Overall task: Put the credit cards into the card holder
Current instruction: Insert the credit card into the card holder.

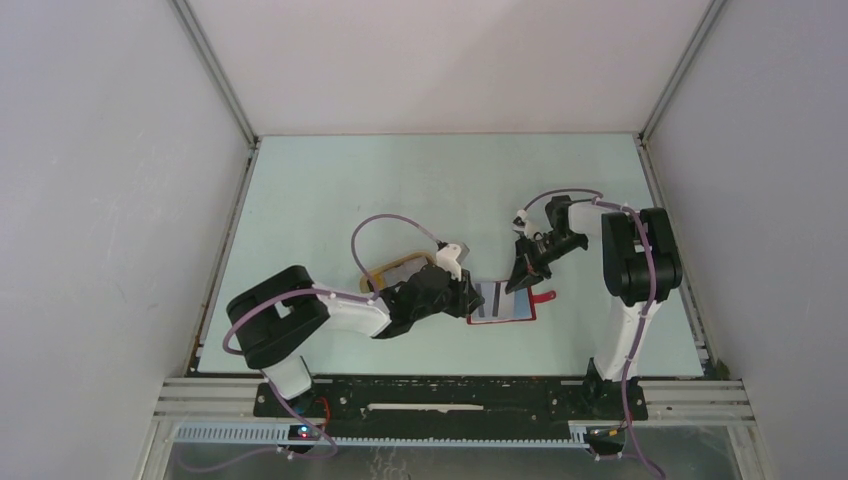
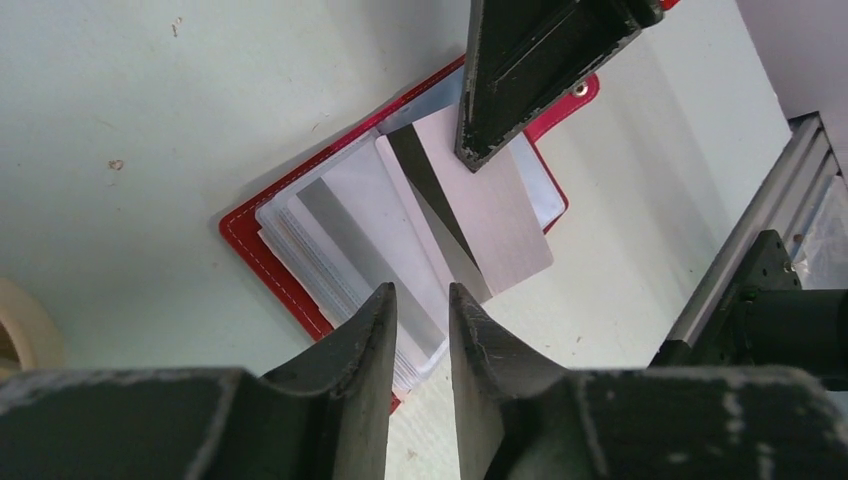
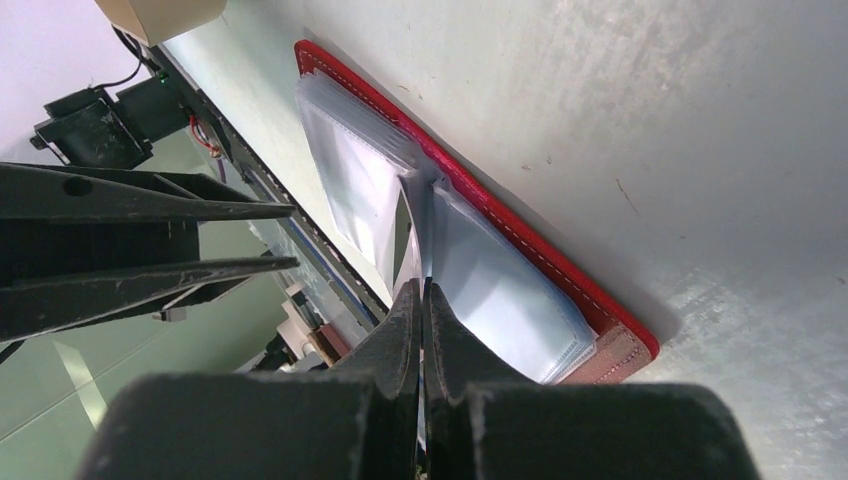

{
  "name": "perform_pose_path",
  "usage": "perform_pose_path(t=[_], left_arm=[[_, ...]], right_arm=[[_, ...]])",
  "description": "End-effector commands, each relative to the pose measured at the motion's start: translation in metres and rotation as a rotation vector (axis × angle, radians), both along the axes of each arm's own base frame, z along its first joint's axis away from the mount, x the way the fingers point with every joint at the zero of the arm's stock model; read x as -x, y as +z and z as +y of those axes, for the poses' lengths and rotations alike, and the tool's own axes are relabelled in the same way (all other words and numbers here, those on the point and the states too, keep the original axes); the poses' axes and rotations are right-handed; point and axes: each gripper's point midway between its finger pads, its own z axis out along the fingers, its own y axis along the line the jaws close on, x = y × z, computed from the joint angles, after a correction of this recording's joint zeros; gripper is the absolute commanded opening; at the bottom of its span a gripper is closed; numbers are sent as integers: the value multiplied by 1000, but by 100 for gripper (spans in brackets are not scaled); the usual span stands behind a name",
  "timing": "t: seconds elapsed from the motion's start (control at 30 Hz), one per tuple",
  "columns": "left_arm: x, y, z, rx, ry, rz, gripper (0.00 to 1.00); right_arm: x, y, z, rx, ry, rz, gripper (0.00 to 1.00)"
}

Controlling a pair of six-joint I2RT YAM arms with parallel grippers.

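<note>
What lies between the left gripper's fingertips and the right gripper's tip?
The left wrist view shows the open red card holder between the left gripper and the right gripper, with a grey striped card over its pockets.

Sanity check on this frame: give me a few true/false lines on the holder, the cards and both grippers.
1. The card holder lies open on the table. True.
2. The right gripper is wide open. False: its fingers are shut, with the tip holding a card over the open holder.
3. A silvery card with a dark stripe lies on the holder's pages. True.
4. The beige tray sits to the right of the holder. False: it is on the left, by the left arm.
5. The left gripper is clamped tight. False: its jaws stand slightly apart at the holder's edge.
</note>
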Motion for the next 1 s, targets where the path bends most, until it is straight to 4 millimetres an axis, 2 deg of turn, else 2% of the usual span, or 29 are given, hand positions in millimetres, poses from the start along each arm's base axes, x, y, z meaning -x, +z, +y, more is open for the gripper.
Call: perform_pose_path(t=[0.0,0.13,0.33,0.63,0.97], left_arm=[[-3,23,6,41,23,-48,33],[0,33,8,61,11,-63,34],[9,52,-4,114,-56,-83,34],[6,45,-3,94,-43,-81,33],[6,49,1,96,-34,-96,33]], right_arm=[[-10,-11,0,42,26,-50,1],[-10,-12,3,38,37,-50,2],[-9,-13,5,44,52,-38,2],[-6,-10,-2,80,15,-16,7],[-2,-10,-2,131,7,4,9]])
